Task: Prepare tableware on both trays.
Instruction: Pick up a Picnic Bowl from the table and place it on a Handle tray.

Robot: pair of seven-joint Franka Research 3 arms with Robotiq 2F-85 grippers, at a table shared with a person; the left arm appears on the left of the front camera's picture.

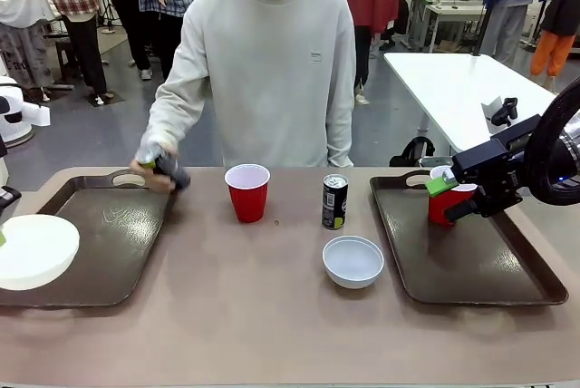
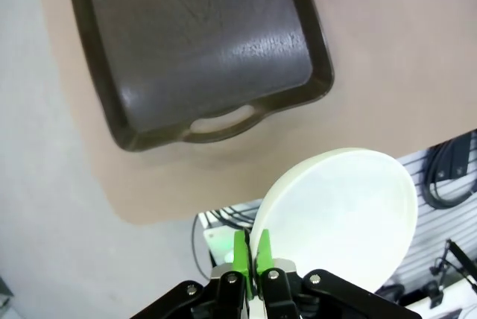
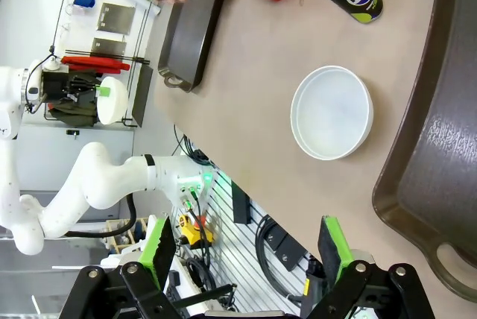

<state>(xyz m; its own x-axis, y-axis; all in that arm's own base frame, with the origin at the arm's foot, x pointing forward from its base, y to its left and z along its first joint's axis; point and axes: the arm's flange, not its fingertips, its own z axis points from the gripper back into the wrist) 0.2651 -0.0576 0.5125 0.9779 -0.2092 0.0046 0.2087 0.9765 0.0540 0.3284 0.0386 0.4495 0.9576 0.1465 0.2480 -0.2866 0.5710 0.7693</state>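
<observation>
My left gripper (image 2: pixel 252 253) is shut on the rim of the white bowl (image 2: pixel 343 211), holding it in the air short of the left tray (image 1: pixel 113 243). A person's hand holds a dark can (image 1: pixel 169 169) at that tray's far right corner. On the bare table stand a red cup (image 1: pixel 247 191), a second can (image 1: pixel 334 201) and a pale grey-blue bowl (image 1: pixel 352 261). Another red cup (image 1: pixel 446 202) stands on the right tray (image 1: pixel 471 266). High above the table my right gripper (image 1: pixel 450 196) is open, with nothing between its fingers (image 3: pixel 332 241).
The person stands at the far side of the table, behind the middle red cup. A white table (image 1: pixel 453 80) and other people are farther back. Bare tabletop lies between the two trays in front of the pale bowl.
</observation>
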